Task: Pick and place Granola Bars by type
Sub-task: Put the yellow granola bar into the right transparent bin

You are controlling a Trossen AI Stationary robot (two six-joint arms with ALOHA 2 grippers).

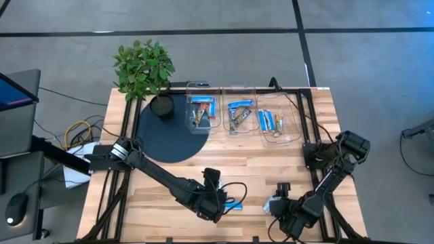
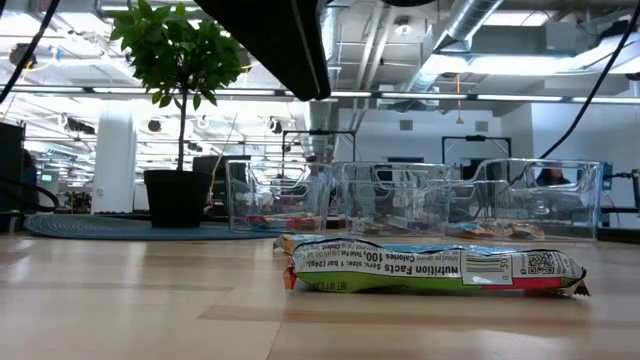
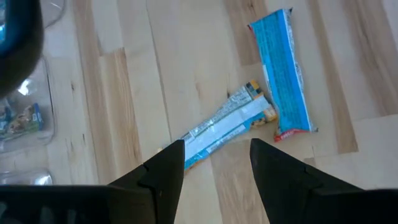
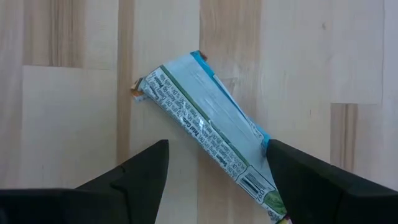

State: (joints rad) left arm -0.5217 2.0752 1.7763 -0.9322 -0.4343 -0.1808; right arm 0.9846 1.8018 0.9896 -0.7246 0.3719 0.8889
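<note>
While sorting runs partway: high — bars in three tubs (image 1: 236, 115), loose ones near table (image 1: 271, 169) front | left wrist — left gripper (image 3: 214, 163) parted above two bars (image 3: 227, 124) | right wrist — right gripper (image 4: 217, 163) spread wide over bar (image 4: 208, 127), nothing grasped

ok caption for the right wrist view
Right tool open over a silvery-white granola bar lying diagonally on the wooden table.

An open-plan lab or office: exposed ceiling ducts (image 2: 470, 40), fluorescent lights, distant desks, grey floor (image 1: 217, 54).

loose granola bars (image 3: 236, 121) flat on wood near front edge; others sorted in tubs.
</note>
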